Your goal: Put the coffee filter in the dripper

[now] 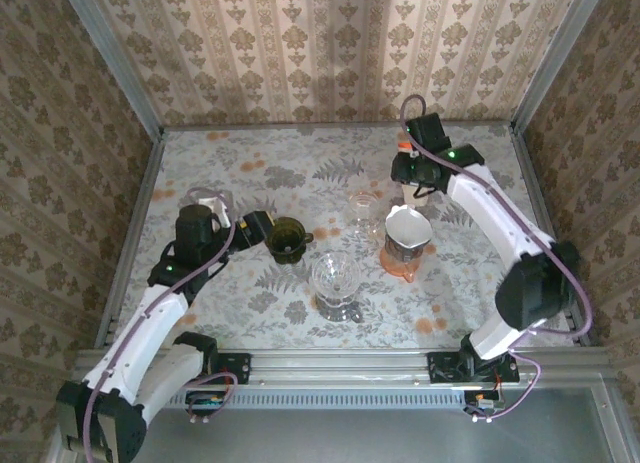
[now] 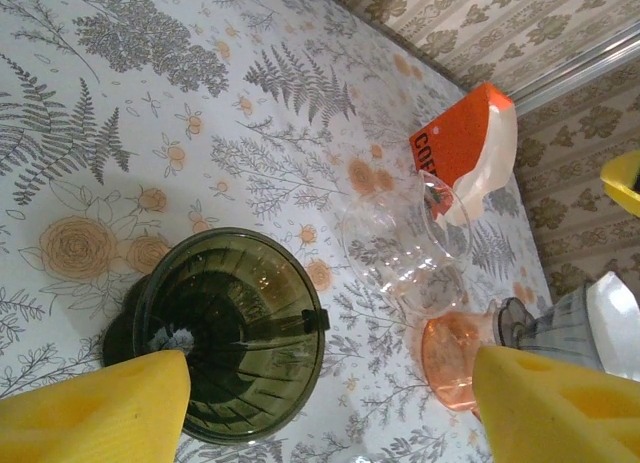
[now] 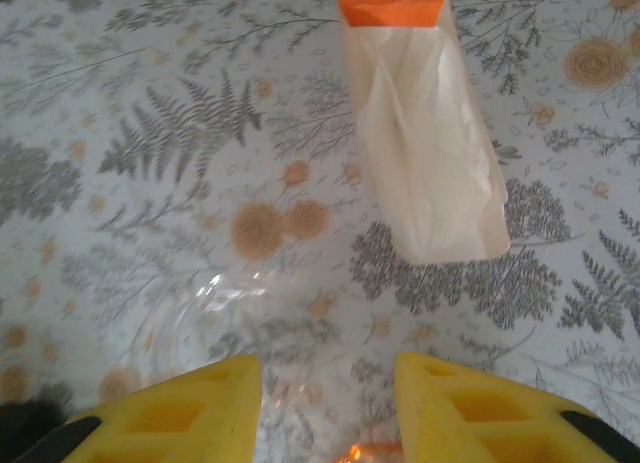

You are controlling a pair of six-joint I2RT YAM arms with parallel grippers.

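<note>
Coffee filter pack (image 3: 425,143) stands upright on the counter (image 2: 100,83), orange end on top, white filters showing. From the green dripper (image 2: 225,333) it's well off to the right, with a clear glass vessel (image 2: 405,233) between them. By the look of it one filter is pulled already.

Right claw hovers short of the pack, fingers partly apart with nothing between them. It's lined up on the near end, probably to pinch one sheet.

Left claw (image 2: 330,383) is spread wide, above and to the left of the green dripper; can't tell if it touches the rim. My read: it's there to brace the dripper so it doesn't skate when the filter goes in.

Grey dripper on an orange base (image 2: 560,328) stands right of the green one, with something white inside. There's a risk of clipping the glass on the carry across.
</note>
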